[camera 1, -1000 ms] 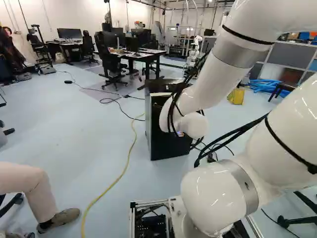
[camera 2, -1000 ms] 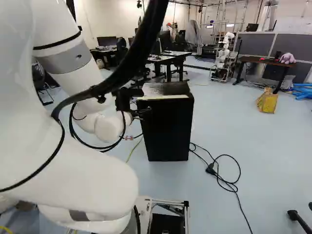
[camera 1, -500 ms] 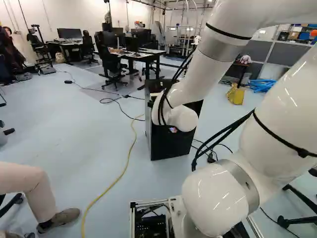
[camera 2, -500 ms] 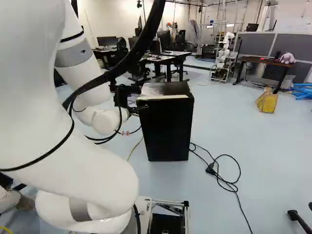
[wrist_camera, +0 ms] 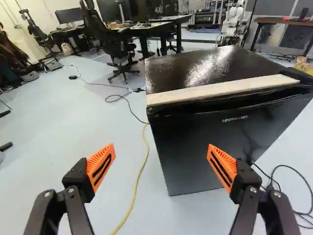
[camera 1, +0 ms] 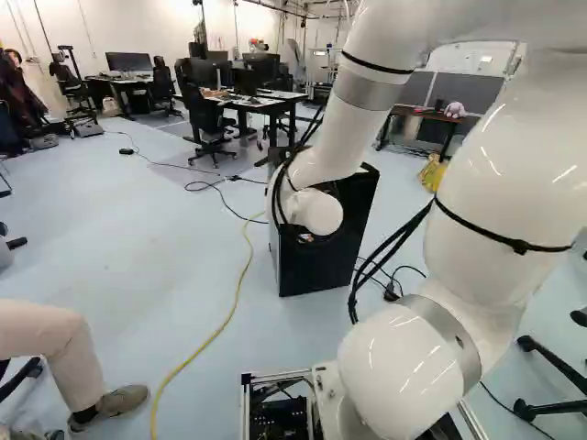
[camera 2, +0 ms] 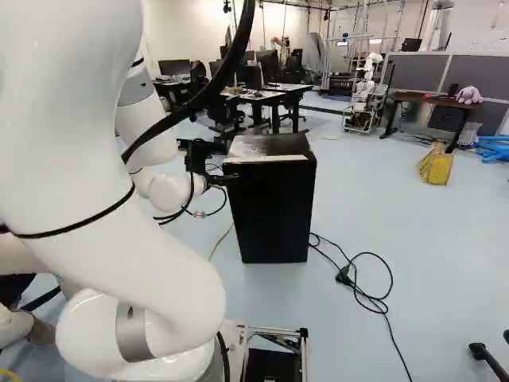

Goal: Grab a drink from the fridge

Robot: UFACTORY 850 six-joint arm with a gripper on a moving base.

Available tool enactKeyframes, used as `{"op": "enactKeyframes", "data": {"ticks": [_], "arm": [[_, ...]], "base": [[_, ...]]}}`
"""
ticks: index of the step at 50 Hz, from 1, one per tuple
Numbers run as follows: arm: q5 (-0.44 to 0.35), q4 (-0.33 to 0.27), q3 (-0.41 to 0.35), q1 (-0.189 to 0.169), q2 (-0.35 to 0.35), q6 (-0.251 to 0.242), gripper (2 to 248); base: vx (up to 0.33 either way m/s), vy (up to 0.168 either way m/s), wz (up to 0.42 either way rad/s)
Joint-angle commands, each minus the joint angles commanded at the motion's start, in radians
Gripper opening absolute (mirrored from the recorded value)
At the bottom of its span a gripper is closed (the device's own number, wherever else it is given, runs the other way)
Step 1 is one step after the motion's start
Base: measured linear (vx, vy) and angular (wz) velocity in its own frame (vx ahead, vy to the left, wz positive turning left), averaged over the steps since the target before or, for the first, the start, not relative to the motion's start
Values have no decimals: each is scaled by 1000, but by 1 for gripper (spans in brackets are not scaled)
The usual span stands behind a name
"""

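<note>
Fingers (wrist_camera: pixel 226 169) stand wide apart, pads (wrist_camera: pixel 101 166) facing each other with nothing gripped. Your drink is out of sight, presumably inside the fridge (wrist_camera: pixel 205 68), which sits ahead of the fingers on the floor (wrist_camera: pixel 58 117). Door (wrist_camera: pixel 195 147) appears shut. One upright edge of it lies ahead of the gap between the fingers; the rest runs past the finger nearer the black cord (wrist_camera: pixel 288 169). Likely reason for this pose: the arm (camera 1: pixel 353 110) sets the fingers out in front so you can work that edge, or the slot under the pale strip (wrist_camera: pixel 220 90), before reaching in. The wide spread gives room around a door edge. Yellow cable (wrist_camera: pixel 142 171) lies low on the floor, ahead of that same gap; mind it if you go lower. Judged: opening comes first; a poor purchase could shove the fridge instead.
</note>
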State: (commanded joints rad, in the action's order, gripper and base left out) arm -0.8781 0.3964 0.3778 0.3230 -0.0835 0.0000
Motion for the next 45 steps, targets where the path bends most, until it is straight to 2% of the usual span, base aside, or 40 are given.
{"op": "enactKeyframes", "data": {"ticks": [22,45], "arm": [[-26,121,101,58,-147,0,247],[-93,258,211,112,-293,0,247]], "base": [[0,0,0],[0,0,0]]}}
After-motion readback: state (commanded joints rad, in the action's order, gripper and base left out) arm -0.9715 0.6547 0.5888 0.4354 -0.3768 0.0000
